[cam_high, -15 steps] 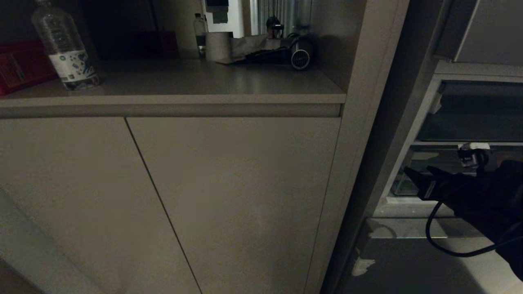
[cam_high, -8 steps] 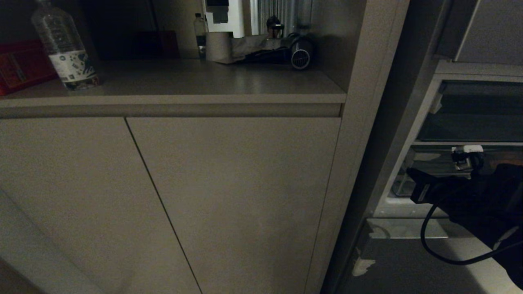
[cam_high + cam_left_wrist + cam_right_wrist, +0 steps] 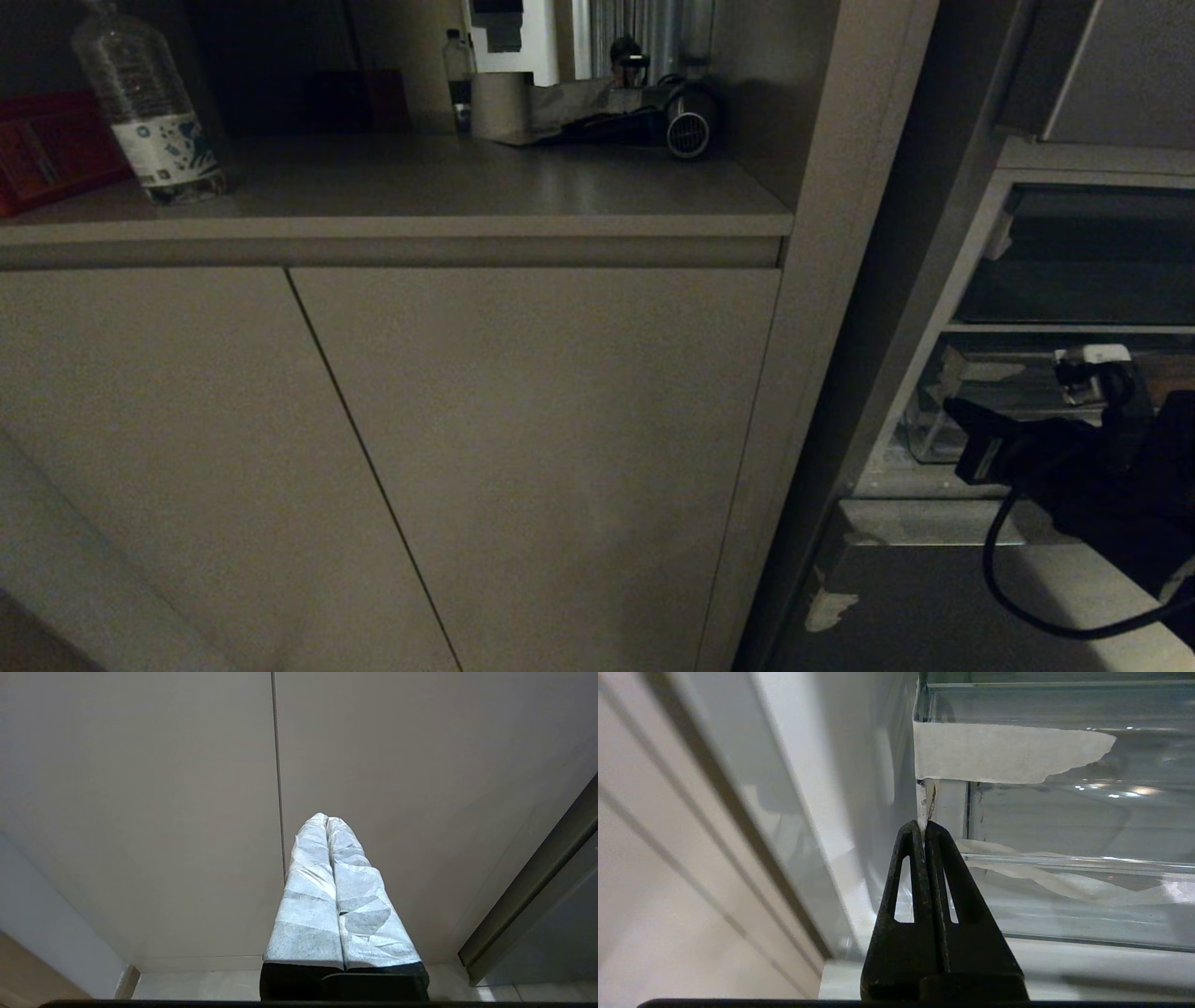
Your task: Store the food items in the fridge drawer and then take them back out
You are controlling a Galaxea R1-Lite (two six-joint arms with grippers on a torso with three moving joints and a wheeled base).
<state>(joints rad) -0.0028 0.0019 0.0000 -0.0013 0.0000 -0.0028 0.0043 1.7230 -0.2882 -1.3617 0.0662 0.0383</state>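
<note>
Left hand: parked facing the pale cabinet doors, wrapped fingers pressed together, holding nothing.

Bench in head view: water bottle at left, paper roll toward the back. No potato, no pepper on it.

Right hand: spread a second ago, now pressed together on the thin edge of the drawer's clear bin. Tips just at the near corner of the fridge drawer, beside a torn tape scrap. In head view shifted slightly right, low in the fridge opening.

Drawer's clear bin: empty as far as visible. Food items in no view; whereabouts unknown.

Judgement: closed fingers suggest a grip on the drawer's edge to pull it open rather than a pick.
</note>
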